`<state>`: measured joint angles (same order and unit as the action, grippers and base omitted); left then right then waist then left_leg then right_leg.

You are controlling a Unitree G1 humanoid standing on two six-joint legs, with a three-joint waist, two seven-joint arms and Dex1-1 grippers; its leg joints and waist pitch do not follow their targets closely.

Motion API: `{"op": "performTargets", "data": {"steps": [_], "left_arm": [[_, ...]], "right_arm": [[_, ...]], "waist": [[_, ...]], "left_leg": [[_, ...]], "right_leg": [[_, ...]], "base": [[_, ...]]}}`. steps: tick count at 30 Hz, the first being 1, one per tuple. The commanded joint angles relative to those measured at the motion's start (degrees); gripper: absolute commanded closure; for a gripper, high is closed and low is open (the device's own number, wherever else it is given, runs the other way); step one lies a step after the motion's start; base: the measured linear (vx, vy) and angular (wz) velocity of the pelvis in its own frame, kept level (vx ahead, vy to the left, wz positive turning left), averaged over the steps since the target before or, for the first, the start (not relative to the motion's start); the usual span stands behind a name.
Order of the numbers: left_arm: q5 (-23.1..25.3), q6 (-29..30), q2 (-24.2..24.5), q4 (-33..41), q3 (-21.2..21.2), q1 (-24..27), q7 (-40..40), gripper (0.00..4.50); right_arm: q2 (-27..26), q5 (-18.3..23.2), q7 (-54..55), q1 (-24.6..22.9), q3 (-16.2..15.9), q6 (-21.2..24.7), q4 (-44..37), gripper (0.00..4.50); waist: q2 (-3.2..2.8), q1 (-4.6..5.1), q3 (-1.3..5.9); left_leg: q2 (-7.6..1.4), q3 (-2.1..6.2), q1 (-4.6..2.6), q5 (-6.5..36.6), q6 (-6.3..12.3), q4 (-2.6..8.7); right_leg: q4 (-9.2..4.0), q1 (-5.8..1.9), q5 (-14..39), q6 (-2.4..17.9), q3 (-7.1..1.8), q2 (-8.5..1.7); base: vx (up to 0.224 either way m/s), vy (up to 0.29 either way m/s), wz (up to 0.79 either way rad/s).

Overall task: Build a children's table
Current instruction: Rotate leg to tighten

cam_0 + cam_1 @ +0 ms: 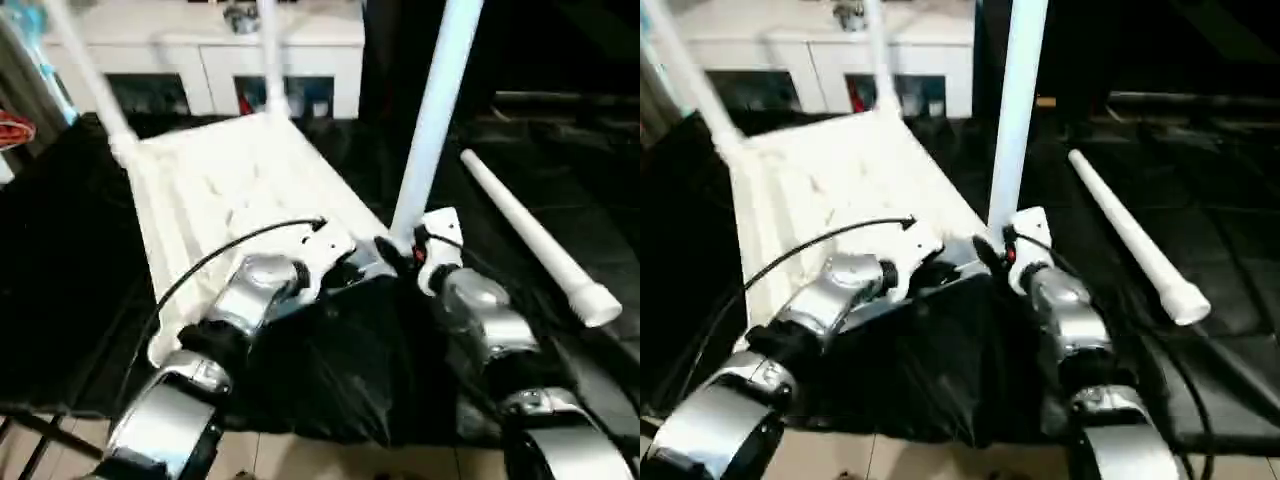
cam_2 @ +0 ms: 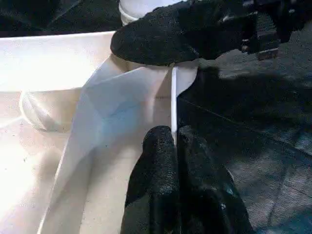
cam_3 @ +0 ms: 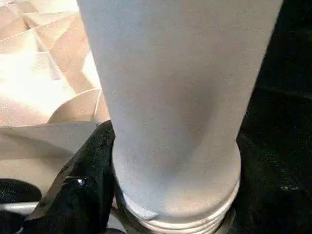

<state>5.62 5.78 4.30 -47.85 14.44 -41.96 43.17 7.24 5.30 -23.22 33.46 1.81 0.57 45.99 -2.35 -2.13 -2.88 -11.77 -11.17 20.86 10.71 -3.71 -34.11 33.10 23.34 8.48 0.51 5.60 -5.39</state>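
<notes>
Table top [image 1: 230, 190] upside-down: R pincer [image 3: 170, 195] grips socketed leg [image 1: 435, 110], L pincer [image 2: 176, 161] pinches rim.

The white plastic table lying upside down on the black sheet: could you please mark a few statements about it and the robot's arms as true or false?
1. Three white tube legs stand upright in the upturned white plastic table top. True.
2. A fourth white tapered leg lies loose on the black sheet. True.
3. The left gripper is wide open above the table. False: its fingers are shut on the table top's thin edge.
4. The right gripper is at the loose leg. False: it is at the base of the nearest upright leg.
</notes>
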Motion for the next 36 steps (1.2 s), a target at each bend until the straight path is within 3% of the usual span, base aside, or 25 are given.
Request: {"op": "performTargets", "data": {"steps": [1,4,8,19,27,28,32,33,36], "left_arm": [[-1.9,-3.2,-1.8,1.4,-0.9,-1.3,0.0,4.50],[-2.2,-4.3,-1.1,2.3,-0.4,-0.3,2.5,4.50],[-2.7,-5.8,0.4,4.1,0.3,1.5,6.5,4.50],[-5.0,-6.7,5.9,8.1,1.5,4.7,18.7,4.50],[-5.8,-6.3,9.9,11.8,2.8,6.9,27.6,4.50],[-5.8,-6.3,10.4,11.9,2.9,7.0,28.5,4.50],[-5.9,-6.0,11.3,12.5,3.1,7.3,30.0,4.50],[-6.0,-5.8,11.5,12.8,3.1,7.4,30.2,4.50],[-6.2,-5.4,11.7,13.3,3.0,7.6,30.6,4.50]], "right_arm": [[-3.2,1.4,-3.2,-0.3,-2.0,0.9,1.8,1.19],[-2.6,1.6,-5.6,-0.7,-2.0,0.5,1.5,0.93],[-0.2,0.2,-11.0,-2.2,-4.1,-0.9,-0.2,0.55],[10.2,3.6,-34.6,-9.1,-9.2,0.1,-12.7,0.55],[15.1,4.0,-43.7,-11.9,-11.7,2.2,-18.3,0.55],[15.5,4.1,-44.5,-12.2,-12.1,2.7,-19.1,0.80],[16.1,4.4,-46.1,-13.0,-13.0,3.8,-20.7,0.93],[16.2,4.4,-46.3,-13.2,-13.2,4.1,-21.1,1.21],[16.1,4.6,-46.6,-13.5,-13.3,4.8,-21.9,1.35]], "waist": [[1.17,-0.33,4.00],[1.12,-0.37,3.98],[1.24,-0.30,3.86],[1.18,-1.66,3.92],[1.15,-2.51,4.04],[1.09,-2.72,3.93],[1.21,-3.02,3.92],[1.20,-3.07,3.88],[1.17,-3.04,3.92]], "left_leg": [[-1.01,0.78,-0.27,12.5,4.33,3.86],[-1.05,0.74,-0.12,12.2,5.07,3.88],[-1.07,0.75,-0.04,12.9,5.02,3.91],[-1.55,0.51,-0.26,12.2,6.15,3.89],[-1.85,0.50,-0.37,11.0,5.91,3.92],[-1.85,0.50,-0.38,11.1,5.76,3.99],[-1.81,0.50,-0.47,11.5,5.02,4.04],[-1.84,0.51,-0.48,11.7,4.84,4.09],[-1.86,0.58,-0.43,11.6,4.58,4.11]], "right_leg": [[-4.40,-2.84,21.2,10.5,-2.21,-3.11],[-4.17,-3.06,19.5,11.5,-2.23,-3.14],[-4.37,-3.13,21.5,11.0,-2.20,-3.26],[-3.89,-3.11,19.1,11.8,-2.44,-3.07],[-3.41,-2.93,17.0,12.6,-2.64,-3.20],[-3.53,-2.92,17.5,12.4,-2.65,-3.15],[-3.62,-2.85,18.5,11.9,-2.69,-3.23],[-3.66,-2.82,18.9,11.7,-2.74,-3.26],[-3.59,-2.86,18.7,11.6,-2.73,-3.27]], "base": [[0.000,0.000,0.00],[0.000,0.000,0.00],[0.000,0.000,0.00],[0.000,0.000,0.00],[0.000,0.000,0.00],[0.000,0.000,0.00],[0.000,0.000,0.00],[0.000,0.000,0.00],[0.000,0.000,0.00]]}}
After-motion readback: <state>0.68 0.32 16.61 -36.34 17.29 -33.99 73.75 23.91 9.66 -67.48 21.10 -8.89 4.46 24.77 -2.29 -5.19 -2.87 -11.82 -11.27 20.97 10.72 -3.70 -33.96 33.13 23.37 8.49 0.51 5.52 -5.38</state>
